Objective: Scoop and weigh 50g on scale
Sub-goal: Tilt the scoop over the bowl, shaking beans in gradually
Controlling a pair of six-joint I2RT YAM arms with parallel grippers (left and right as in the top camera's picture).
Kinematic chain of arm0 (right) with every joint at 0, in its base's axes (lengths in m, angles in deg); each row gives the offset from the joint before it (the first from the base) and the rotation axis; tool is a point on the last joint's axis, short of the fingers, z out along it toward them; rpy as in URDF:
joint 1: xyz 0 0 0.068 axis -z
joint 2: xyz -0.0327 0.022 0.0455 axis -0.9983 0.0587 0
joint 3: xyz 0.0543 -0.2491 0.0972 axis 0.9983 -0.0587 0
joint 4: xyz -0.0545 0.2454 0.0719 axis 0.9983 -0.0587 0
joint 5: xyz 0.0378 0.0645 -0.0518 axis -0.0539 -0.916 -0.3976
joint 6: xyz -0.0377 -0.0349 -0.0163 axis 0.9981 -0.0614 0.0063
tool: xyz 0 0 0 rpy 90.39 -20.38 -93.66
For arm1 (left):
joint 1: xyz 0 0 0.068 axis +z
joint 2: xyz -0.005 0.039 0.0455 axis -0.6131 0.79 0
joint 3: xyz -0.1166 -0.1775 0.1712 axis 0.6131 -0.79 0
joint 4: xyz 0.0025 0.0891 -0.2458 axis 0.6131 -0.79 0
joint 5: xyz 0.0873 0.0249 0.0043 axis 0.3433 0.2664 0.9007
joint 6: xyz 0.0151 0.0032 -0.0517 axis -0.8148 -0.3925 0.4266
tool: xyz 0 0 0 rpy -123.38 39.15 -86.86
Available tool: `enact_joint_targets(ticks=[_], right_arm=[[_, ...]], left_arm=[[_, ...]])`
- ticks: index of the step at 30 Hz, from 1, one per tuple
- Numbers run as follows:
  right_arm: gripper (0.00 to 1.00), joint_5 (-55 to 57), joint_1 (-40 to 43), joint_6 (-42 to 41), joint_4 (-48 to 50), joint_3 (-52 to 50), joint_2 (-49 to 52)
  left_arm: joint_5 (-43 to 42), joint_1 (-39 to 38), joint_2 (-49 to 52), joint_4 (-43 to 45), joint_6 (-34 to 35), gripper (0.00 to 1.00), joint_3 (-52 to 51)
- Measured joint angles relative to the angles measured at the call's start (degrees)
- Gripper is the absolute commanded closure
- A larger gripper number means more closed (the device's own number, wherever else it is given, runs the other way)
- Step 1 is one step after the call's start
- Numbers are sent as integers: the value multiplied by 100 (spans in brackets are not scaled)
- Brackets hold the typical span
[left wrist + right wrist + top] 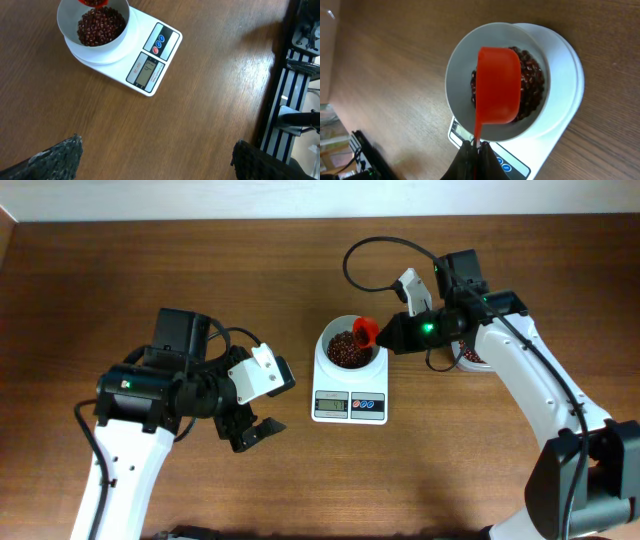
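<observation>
The white scale (349, 405) stands mid-table, its round bowl (330, 340) holding red beans (347, 352). My right gripper (388, 334) is shut on the handle of a red scoop (366, 331), which hangs over the bowl's right rim. In the right wrist view the scoop (497, 85) is tipped over the beans (534, 82) with its outer side toward the camera, and the gripper (476, 146) pinches its thin handle. My left gripper (258, 432) hovers open and holding nothing over bare wood, left of the scale. In the left wrist view the scale (150, 60) lies beyond my left gripper (157, 145).
A tub of red beans (468, 357) sits mostly hidden behind my right arm. A black cable (380, 248) loops above the scale. Metal rails of the rig (295, 90) run along the table's edge in the left wrist view.
</observation>
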Motion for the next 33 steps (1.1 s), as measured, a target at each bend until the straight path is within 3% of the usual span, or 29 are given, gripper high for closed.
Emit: enact_joint_targets(ticks=[33], right_arm=[[96, -334, 2, 352, 9, 20, -50]], left_arm=[[0, 0, 0, 2, 0, 1, 0]])
